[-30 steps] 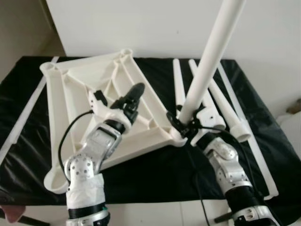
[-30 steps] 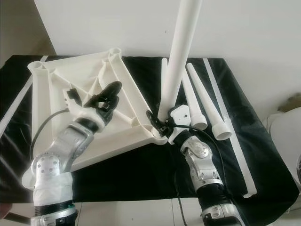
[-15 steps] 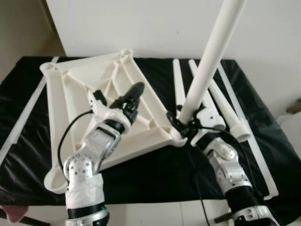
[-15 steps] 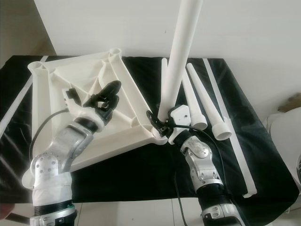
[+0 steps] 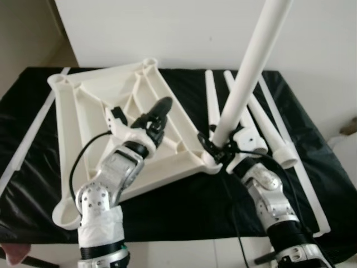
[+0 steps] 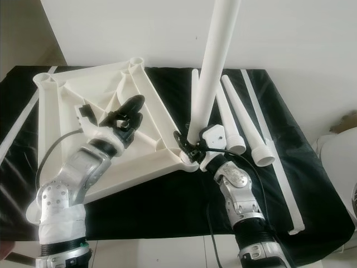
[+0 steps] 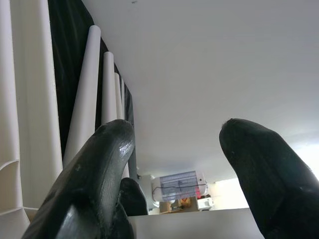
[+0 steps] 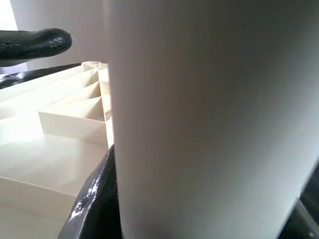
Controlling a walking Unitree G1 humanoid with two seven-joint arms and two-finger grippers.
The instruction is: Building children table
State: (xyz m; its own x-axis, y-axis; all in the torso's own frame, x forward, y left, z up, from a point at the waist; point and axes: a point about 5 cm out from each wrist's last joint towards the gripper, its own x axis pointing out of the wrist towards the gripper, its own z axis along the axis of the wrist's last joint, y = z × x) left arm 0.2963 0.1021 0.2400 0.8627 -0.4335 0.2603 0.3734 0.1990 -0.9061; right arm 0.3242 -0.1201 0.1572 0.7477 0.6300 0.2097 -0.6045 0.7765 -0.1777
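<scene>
The leg stands upright at the near corner socket of the upturned top, gripped low by the right pincer. Best to keep it upright over the socket when pressing down. The left pincer, fingers apart, hovers over the top's ribs. Spare legs lie on the black table.

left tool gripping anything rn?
No: in the left wrist view the left tool has its two black fingers spread apart with open air between them.
</scene>
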